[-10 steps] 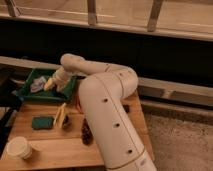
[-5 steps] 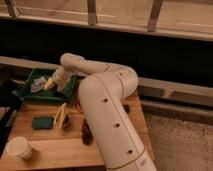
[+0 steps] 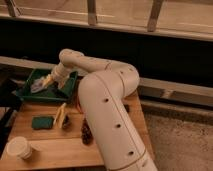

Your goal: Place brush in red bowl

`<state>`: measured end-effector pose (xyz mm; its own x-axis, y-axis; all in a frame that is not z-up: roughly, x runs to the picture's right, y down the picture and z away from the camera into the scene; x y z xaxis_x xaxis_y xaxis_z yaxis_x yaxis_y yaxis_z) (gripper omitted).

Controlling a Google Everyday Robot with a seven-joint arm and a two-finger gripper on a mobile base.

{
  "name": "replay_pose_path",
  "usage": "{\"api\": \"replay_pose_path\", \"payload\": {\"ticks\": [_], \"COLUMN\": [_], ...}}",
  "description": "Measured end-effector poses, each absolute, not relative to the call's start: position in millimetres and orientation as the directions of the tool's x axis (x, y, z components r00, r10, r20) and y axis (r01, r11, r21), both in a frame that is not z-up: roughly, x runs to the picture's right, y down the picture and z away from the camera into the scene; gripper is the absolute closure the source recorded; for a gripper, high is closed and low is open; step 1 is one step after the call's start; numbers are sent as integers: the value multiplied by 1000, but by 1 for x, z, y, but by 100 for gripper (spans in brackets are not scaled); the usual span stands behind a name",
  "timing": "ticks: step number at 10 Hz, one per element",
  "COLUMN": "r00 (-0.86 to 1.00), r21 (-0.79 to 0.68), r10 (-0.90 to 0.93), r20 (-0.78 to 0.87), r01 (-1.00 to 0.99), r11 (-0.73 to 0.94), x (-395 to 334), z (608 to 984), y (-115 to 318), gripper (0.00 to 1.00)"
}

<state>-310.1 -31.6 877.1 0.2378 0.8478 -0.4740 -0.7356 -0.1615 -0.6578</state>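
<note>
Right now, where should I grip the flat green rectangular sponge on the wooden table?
Probably across its shorter width, from straight above: the flat green rectangular sponge lies flat. The tool hangs over the green plastic tray.

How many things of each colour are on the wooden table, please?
Green: 2, tray and sponge
Yellow: 1, wedge
White: 1, cup
Dark: 3, small items
Total: 7
The gripper hangs over the tray.

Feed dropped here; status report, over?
End effector over the green tray, table's back left. Brush and red bowl not visible. Arm hides the table's middle.
</note>
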Motion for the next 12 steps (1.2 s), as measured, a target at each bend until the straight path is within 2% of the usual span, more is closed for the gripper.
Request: {"api": "replay_pose_path", "payload": {"ticks": [3, 7, 12], "r00": [234, 183, 190], "r21": [-632, -509, -518], "r10": [857, 888, 869], "r20": [-459, -423, -458], "r01": [-764, -858, -851], "r11": [-130, -66, -87], "x": [-303, -249, -260], "z": [877, 882, 908], "y": [-39, -75, -51], "gripper": [37, 37, 37]}}
